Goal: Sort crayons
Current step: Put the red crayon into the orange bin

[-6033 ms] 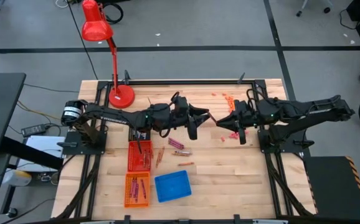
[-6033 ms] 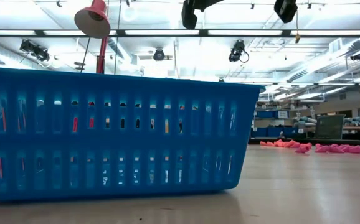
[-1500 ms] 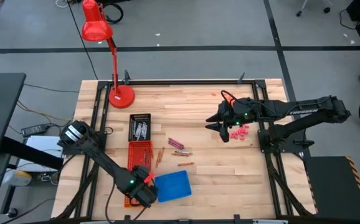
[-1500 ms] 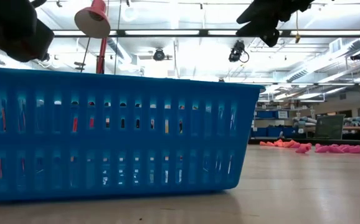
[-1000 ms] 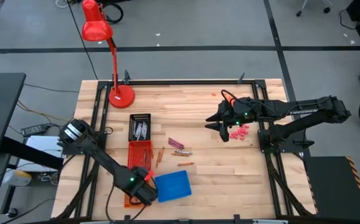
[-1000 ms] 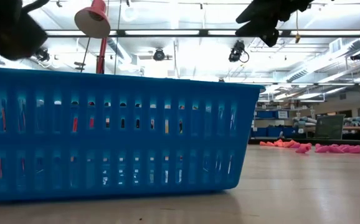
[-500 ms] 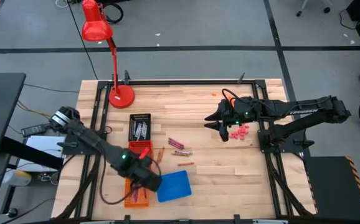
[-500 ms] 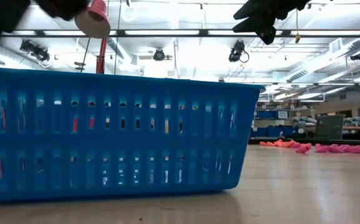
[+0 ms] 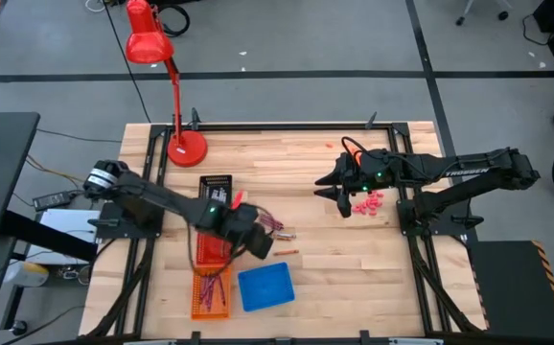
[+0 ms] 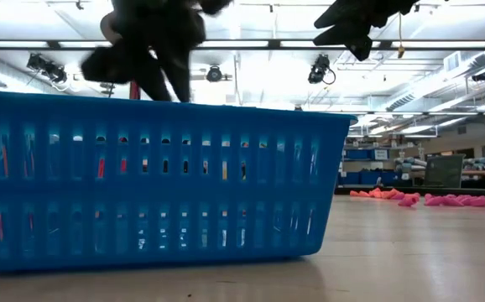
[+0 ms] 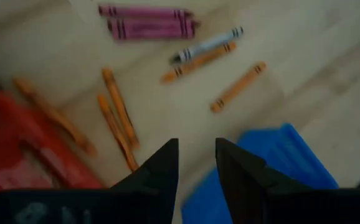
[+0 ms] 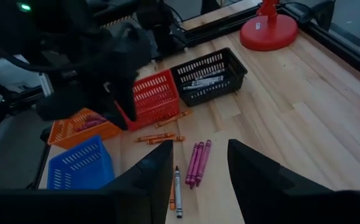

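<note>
Loose crayons lie flat on the wooden table: three magenta ones [image 11: 147,20], a grey one [image 11: 208,43] and several orange ones [image 11: 237,87] [image 11: 118,109]. In the high view they lie around [image 9: 277,233]. My left gripper [image 9: 255,245] hovers open above them, between the red basket [image 9: 210,244] and the blue basket [image 9: 265,287], with nothing between its fingers [image 11: 195,146]. My right gripper [image 9: 334,192] hangs open in the air toward the table's right side, clear of everything [image 12: 198,152].
A black basket [image 9: 216,195] with grey crayons and an orange basket [image 9: 210,293] with magenta ones stand in line with the red one. Small pink chunks [image 9: 365,203] lie under the right arm. A red lamp [image 9: 186,146] stands at the far left.
My left gripper has swung from over the orange basket at the near edge toward the far edge and to the right, ending above the loose crayons beside the red basket. It stays open.
</note>
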Available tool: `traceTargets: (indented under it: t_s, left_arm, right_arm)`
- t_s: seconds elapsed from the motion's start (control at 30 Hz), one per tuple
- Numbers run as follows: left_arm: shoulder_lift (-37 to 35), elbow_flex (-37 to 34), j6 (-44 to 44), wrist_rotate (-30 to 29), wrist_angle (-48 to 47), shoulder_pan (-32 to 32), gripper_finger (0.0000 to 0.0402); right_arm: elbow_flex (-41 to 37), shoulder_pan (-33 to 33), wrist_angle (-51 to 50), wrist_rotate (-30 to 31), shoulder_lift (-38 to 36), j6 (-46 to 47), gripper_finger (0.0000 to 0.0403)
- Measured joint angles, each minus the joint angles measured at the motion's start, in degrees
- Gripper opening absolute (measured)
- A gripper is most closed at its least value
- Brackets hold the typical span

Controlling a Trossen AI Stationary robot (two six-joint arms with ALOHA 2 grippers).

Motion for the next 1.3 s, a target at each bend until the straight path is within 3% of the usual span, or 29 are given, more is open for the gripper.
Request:
traceTargets:
  t_s: [0.2,0.5,0.7,0.87,1.3]
  left_arm:
    - [4.0,0.0,12.0,0.2,2.9,5.3,0.0118]
    - [8.8,0.0,48.6,-0.1,8.6,10.3,0.0118]
    - [10.1,0.0,63.5,-0.1,9.4,13.0,0.0118]
    - [11.0,0.0,71.6,-0.1,10.5,15.2,0.0118]
    - [13.2,0.0,77.9,4.5,12.1,18.3,0.0118]
  right_arm:
    - [0.0,0.0,0.0,0.3,0.0,-0.9,0.0156]
    - [0.0,0.0,-0.1,0.2,0.0,-2.3,0.0156]
    - [0.0,0.0,-0.1,0.2,0.0,-1.9,0.0156]
    - [0.0,0.1,0.3,0.2,0.2,-1.8,0.0156]
    - [0.0,1.1,1.3,-0.5,3.5,-1.4,0.0156]
